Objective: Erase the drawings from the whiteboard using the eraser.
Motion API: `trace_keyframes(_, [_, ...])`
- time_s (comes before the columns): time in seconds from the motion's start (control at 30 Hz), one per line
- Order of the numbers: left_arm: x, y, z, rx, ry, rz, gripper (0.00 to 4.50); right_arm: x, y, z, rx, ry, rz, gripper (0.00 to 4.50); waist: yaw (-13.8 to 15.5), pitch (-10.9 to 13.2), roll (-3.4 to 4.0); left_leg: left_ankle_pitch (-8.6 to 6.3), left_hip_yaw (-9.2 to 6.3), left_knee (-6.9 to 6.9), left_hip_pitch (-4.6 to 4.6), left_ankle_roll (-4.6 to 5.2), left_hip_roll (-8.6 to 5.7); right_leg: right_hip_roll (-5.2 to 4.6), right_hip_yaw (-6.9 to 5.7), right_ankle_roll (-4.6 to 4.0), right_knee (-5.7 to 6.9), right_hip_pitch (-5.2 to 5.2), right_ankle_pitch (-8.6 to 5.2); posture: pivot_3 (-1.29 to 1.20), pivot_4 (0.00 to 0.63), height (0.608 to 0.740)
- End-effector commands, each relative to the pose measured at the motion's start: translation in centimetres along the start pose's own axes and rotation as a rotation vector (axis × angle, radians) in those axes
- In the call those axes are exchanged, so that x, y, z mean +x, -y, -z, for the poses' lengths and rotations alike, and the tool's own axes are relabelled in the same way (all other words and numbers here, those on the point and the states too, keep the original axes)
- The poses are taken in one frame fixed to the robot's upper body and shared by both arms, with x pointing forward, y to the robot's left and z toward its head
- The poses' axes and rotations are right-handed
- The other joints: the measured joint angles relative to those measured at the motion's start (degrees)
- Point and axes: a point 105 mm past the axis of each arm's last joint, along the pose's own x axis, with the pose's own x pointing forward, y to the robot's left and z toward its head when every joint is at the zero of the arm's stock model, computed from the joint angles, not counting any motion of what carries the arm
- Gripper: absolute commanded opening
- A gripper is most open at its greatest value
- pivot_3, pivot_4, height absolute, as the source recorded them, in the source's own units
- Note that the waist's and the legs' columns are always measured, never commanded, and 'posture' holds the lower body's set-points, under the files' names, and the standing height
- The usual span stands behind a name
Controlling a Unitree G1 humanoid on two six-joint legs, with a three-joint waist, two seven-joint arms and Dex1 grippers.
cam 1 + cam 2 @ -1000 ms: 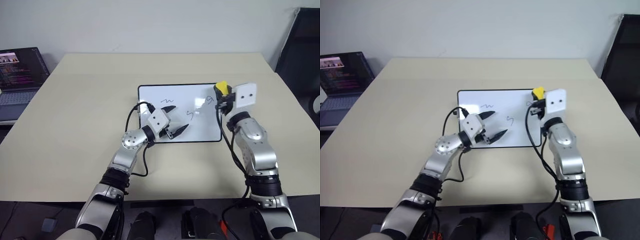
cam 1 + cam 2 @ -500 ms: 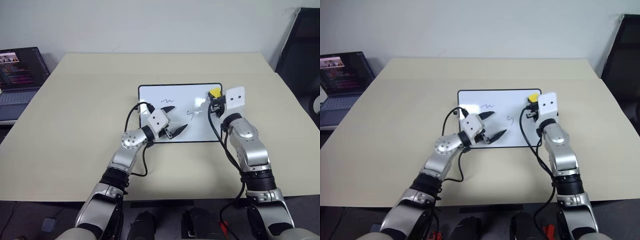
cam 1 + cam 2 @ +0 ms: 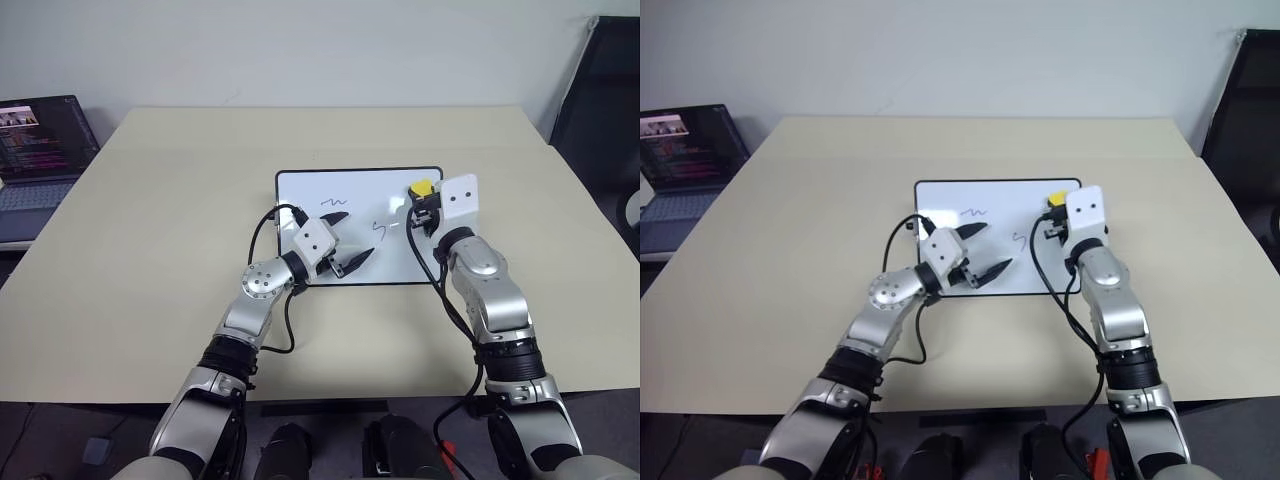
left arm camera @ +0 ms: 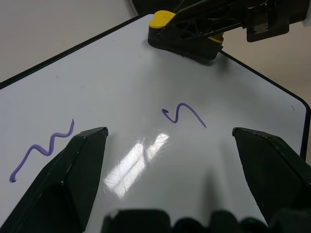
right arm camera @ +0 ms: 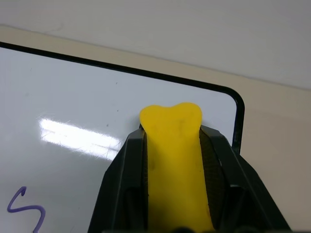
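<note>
The whiteboard [image 3: 360, 185] lies flat at the middle of the table. A wavy squiggle [image 4: 41, 148] and an S-shaped squiggle [image 4: 183, 112] of the drawings show on it in purple ink. My right gripper [image 3: 422, 196] is shut on the yellow eraser [image 5: 176, 160], holding it at the board's far right corner. The eraser's dark underside [image 4: 182, 43] looks pressed to the white surface. My left gripper [image 3: 358, 236] is open over the near left part of the board, with the S-shaped squiggle just ahead of its fingertips.
The beige table [image 3: 170, 210] extends well beyond the board on every side. An open laptop [image 3: 40, 140] sits off the table's left edge. A dark chair [image 3: 600, 90] stands at the far right. A black cable [image 3: 268, 232] loops beside my left wrist.
My right gripper has carried the eraser left and down, from just past the board's right edge onto its far right corner. The small mark there no longer shows. The left arm kept still.
</note>
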Motion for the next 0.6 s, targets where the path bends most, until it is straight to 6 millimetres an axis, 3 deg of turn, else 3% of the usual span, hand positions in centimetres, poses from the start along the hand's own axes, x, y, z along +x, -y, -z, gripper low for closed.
trace_keyframes(0.03, [-0.1,-0.7,-1.5,0.025,0.051,-0.033,4.5,-0.7,0.1,1.3,-0.005,-0.082,0.006,1.1,0.01,0.0,0.0,0.01,0.0,0.02,0.02,0.0,0.0,0.0,0.0,0.02,0.05,0.0,-0.02,0.0,0.15,0.74])
trace_keyframes(0.27, [-0.4,-0.5,-1.5,0.02,0.054,-0.038,4.5,-3.5,1.0,3.5,-0.007,-0.186,0.005,1.1,0.04,0.0,-0.01,0.06,-0.02,0.18,0.08,0.07,-0.01,0.0,-0.01,0.02,0.31,0.01,-0.02,0.0,0.15,0.74])
trace_keyframes(0.4, [-0.4,-0.4,-1.4,0.017,0.051,-0.035,4.5,-4.4,1.5,3.8,-0.008,-0.202,0.015,1.1,-0.07,0.0,-0.01,0.06,-0.02,0.33,0.07,0.07,-0.03,0.0,0.0,0.02,0.36,0.02,-0.01,0.0,0.15,0.74])
trace_keyframes(0.6, [-0.1,-0.6,-1.5,0.021,0.052,-0.031,4.5,-2.3,2.0,-0.2,0.012,-0.026,0.038,1.1,-0.19,0.01,-0.02,0.06,-0.01,0.43,0.05,0.07,-0.02,0.02,-0.01,0.02,0.38,0.02,0.0,0.0,0.15,0.74])
